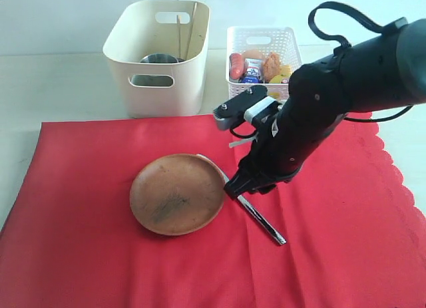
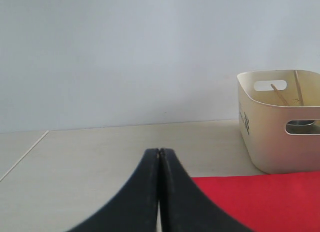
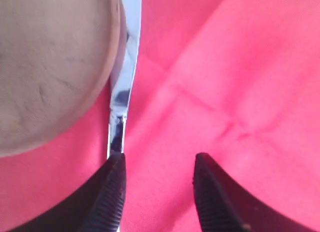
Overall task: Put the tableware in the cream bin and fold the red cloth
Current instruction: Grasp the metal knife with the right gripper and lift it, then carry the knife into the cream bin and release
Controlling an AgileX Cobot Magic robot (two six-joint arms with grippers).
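Exterior view: metal table knife (image 1: 263, 221) flat near the middle of the red cloth (image 1: 80, 241), blade end at the rim of the round brown wooden plate (image 1: 176, 193), handle angled toward the cloth's near right corner.
Right pincer (image 1: 243, 190): low over the knife, jaws roughly half parted, nothing held; one finger (image 3: 112, 192) over the knife's neck, only cloth between the jaws.
Left pincer (image 2: 159, 153): pressed shut, empty, above bare counter, well apart from the cream bin (image 1: 180, 95).
Cream bin: toward the counter's far edge, steel cup (image 1: 158, 58) and chopsticks (image 1: 193, 28) inside.
Knife handling: probably stiff, thin, slick and light; lying flush on soft fabric, so prone to slipping.
Hold: across the handle, clear of the plate, jaws shifted sideways to straddle it.
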